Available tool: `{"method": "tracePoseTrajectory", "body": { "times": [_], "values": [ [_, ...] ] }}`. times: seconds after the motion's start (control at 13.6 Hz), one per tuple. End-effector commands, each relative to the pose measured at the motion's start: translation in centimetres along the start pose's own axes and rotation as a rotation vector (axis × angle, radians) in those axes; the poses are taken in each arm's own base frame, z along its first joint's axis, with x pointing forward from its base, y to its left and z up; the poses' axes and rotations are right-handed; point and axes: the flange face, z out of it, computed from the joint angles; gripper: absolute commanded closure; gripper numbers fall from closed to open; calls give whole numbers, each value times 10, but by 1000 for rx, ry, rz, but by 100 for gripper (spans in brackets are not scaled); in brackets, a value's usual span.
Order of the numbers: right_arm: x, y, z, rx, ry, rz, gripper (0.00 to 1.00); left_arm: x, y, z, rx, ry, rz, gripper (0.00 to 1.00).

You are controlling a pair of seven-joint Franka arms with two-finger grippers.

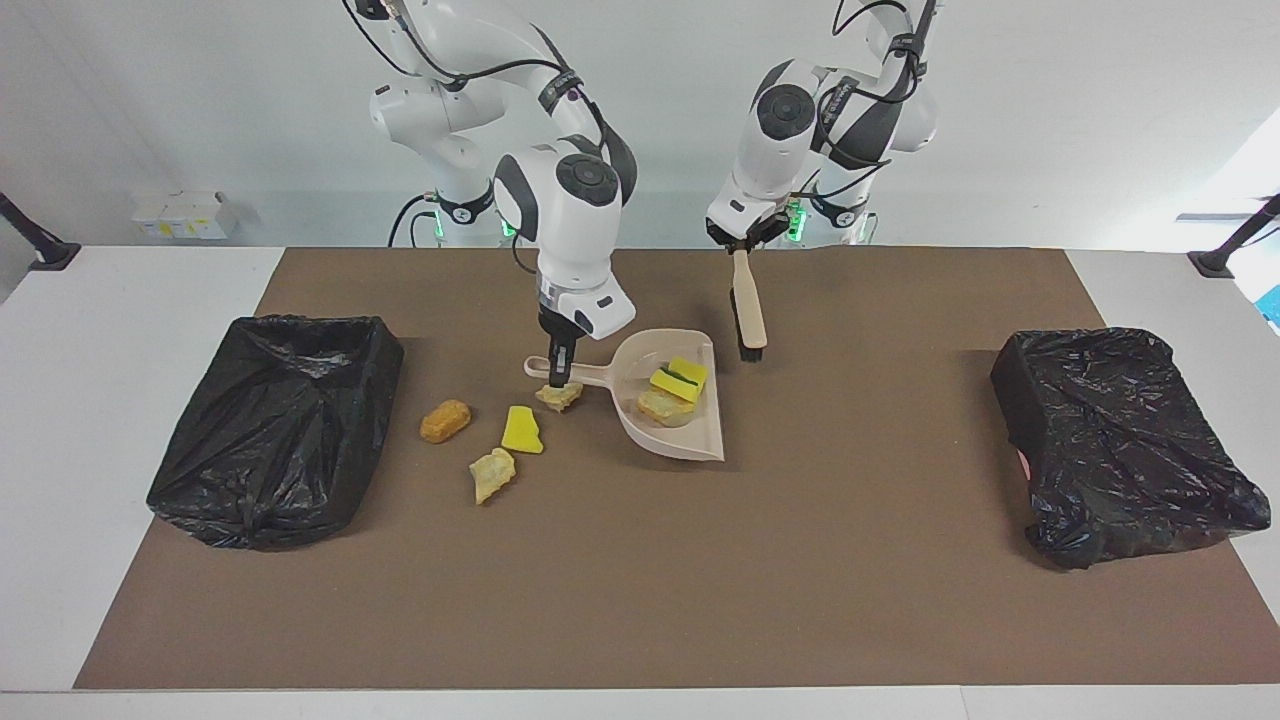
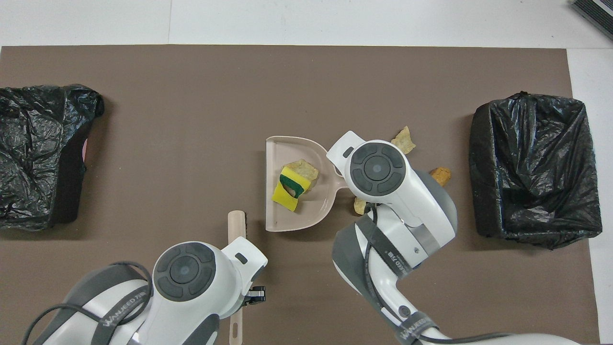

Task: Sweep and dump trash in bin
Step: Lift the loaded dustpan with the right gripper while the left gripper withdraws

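The right gripper [image 1: 560,372] is clamped on the handle of the beige dustpan [image 1: 690,440], and the pan is lifted a little off the brown mat [image 1: 640,580], approx. at the middle of the table. Inside the pan lie three pieces of trash: a yellow foam wedge w/ a dark green strip [image 1: 688,371], a second yellow wedge [image 1: 664,383] touching it, and a pale tan chunk [image 1: 658,406] under them. The left gripper [image 1: 738,246] is closed on the handle of the wooden brush [image 1: 748,318]; the brush is held roughly level, bristles above the mat, beside the pan toward the left arm's end. Four pieces are on the mat toward the right arm's end: a tan chunk [image 1: 559,396] directly under the pan handle, a yellow wedge [image 1: 521,431] near it, another tan chunk [image 1: 492,475] farther from the robots, and an orange-brown nugget [image 1: 445,421] closest to the bin. That black-lined bin [image 1: 275,440] stands at the right arm's end, its mouth open upward. A second black-lined bin [image 1: 1120,440] stands at the left arm's end, well apart from the trash. In the overhead view the right arm covers most of the loose pieces.
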Motion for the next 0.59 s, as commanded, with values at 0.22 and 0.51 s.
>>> {"method": "tracePoseTrajectory", "body": {
  "times": [0.22, 0.51],
  "values": [
    [-102, 39, -45, 22, 28, 34, 100, -59, 26, 30, 6, 84, -58, 100],
    [-182, 48, -52, 34, 59, 46, 100, -74, 37, 39, 1, 99, -28, 100]
  ]
}}
